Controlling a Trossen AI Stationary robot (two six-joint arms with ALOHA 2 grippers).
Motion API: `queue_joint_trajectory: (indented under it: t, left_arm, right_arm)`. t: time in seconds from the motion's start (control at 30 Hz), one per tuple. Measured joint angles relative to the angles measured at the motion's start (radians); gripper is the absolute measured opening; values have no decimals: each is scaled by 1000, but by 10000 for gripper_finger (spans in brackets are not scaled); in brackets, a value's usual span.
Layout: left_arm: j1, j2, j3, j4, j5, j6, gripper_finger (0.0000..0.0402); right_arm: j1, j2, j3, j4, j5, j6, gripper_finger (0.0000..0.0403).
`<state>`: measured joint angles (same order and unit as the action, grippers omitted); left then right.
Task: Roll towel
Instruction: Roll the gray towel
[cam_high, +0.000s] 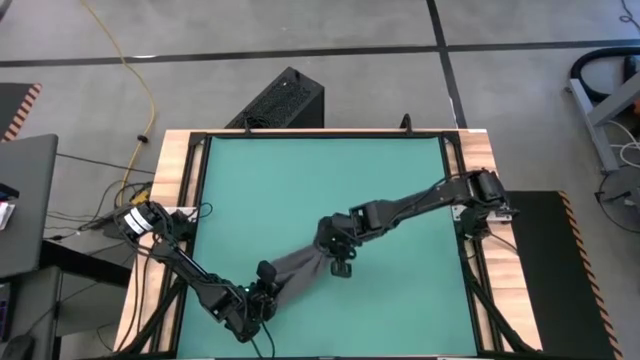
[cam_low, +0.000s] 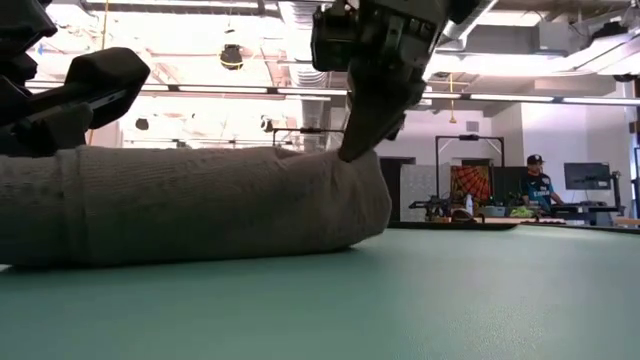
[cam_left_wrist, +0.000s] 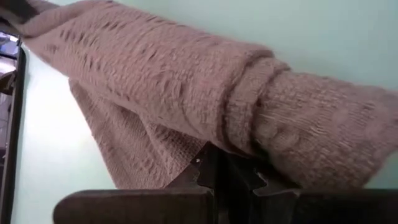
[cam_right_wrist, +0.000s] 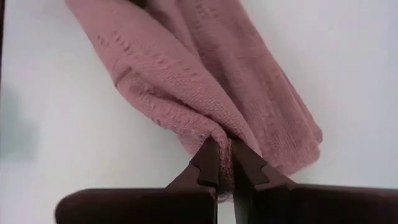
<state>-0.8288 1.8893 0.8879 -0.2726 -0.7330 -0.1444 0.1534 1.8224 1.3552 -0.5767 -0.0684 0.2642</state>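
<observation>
Mid-roll — towel (cam_high: 300, 267) bunched into a loose tube on the table (cam_high: 400, 180); left gripper (cam_high: 264, 290) and right gripper (cam_high: 340, 262) fingers each pinch an end. Next, probably: turn both ends together, keeping tension

charcoal-grey knit-textured towel (cam_high: 300, 268) on a plain teal-green mat (cam_high: 400, 300) — black arms.

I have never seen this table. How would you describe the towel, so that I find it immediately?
Look at the large green mat covering the table. In its near half, between the two dark arms, lies the towel, a dark grey, knitted cloth gathered into a long roll. The left gripper pinches one end and the right gripper the other; it is the only soft thing on the mat.
</observation>
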Motion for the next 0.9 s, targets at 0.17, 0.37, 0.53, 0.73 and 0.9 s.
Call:
queue_joint_trajectory:
  t: [0.17,0.37,0.53,0.73,0.9]
  left_arm:
    - [2,0,0,9,15,22,0]
    - [4,-1,0,59,30,74,0]
    - [13,-1,0,110,41,137,0]
    - [20,0,2,125,49,87,0]
    - [22,1,2,166,82,81,0]
  right_arm:
    - [-41,-1,1,18,-34,-24,29]
    - [-73,0,1,42,-43,-55,29]
    - [-95,70,1,76,-43,-92,29]
    - [-114,162,2,159,-45,-105,29]
    - [-144,177,7,187,-88,-72,29]
